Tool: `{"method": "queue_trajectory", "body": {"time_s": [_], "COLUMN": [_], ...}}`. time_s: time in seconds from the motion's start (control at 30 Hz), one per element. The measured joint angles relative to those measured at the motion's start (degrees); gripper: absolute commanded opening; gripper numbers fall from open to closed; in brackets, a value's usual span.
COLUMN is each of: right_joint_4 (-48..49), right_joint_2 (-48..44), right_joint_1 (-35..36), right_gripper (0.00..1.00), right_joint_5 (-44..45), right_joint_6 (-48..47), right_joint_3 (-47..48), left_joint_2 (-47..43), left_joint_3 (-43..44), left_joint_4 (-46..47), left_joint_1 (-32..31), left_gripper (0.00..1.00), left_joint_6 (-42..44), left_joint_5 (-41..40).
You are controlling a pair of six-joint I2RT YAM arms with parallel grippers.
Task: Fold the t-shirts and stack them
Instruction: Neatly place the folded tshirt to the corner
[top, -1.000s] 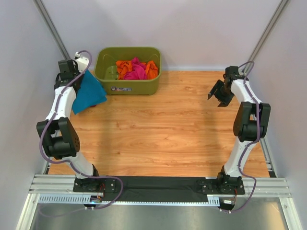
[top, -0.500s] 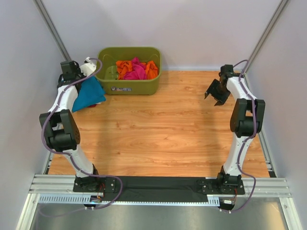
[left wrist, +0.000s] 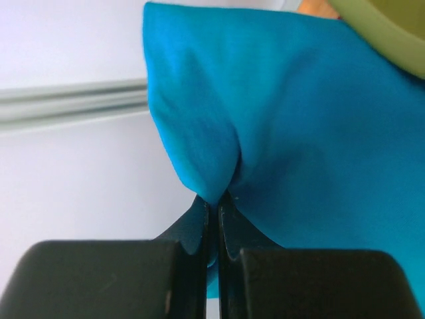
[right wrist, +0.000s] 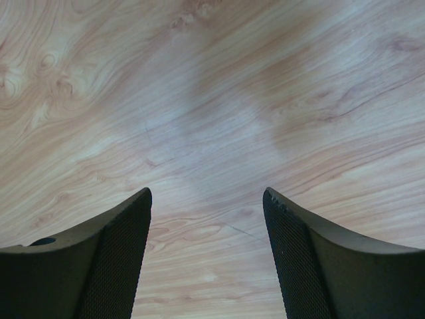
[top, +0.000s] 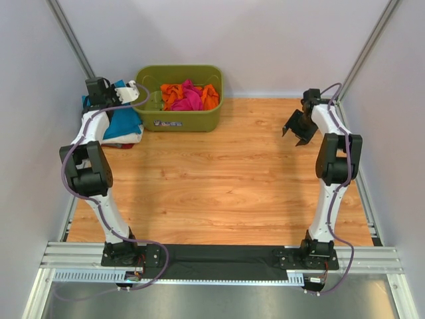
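The teal-blue t-shirt is bunched at the far left of the table, resting over a white t-shirt whose edge shows beneath it. My left gripper is shut on a fold of the teal-blue t-shirt, and the cloth is pinched between its jaws. Pink and orange t-shirts lie crumpled in the olive-green tub. My right gripper is open and empty, held over bare wood at the far right.
The tub stands at the back, just right of the left gripper; its rim shows in the left wrist view. Walls and slanted metal poles close in the back corners. The wooden tabletop spans the middle.
My left gripper has moved back with the teal-blue shirt. The shirt has gone from hanging to bunched on the white one. The right gripper shifted slightly left.
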Motion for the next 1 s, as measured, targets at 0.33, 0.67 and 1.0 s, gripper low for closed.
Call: {"method": "queue_trajectory", "body": {"time_s": [0.33,0.67,1.0], "right_joint_4": [-2.78,-3.61,-1.77], "right_joint_2": [5.25,7.19,6.29], "right_joint_1": [0.07,0.76,1.27], "right_gripper": [0.69,0.70,0.72], "right_joint_5": [0.31,0.17,-1.05], "right_joint_6": [0.98,1.36,1.81], "right_joint_3": [6.34,10.62,9.27], "left_joint_2": [4.07,6.34,-0.94], "left_joint_3": [0.74,11.10,19.21], "left_joint_4": [0.70,14.40,-0.87], "left_joint_1": [0.00,-0.04,-1.95], "left_gripper": [0.47,0.99,0.99], "left_joint_6": [5.01,-10.51,-54.45], "left_joint_5": [1.90,-3.17,-21.84]}}
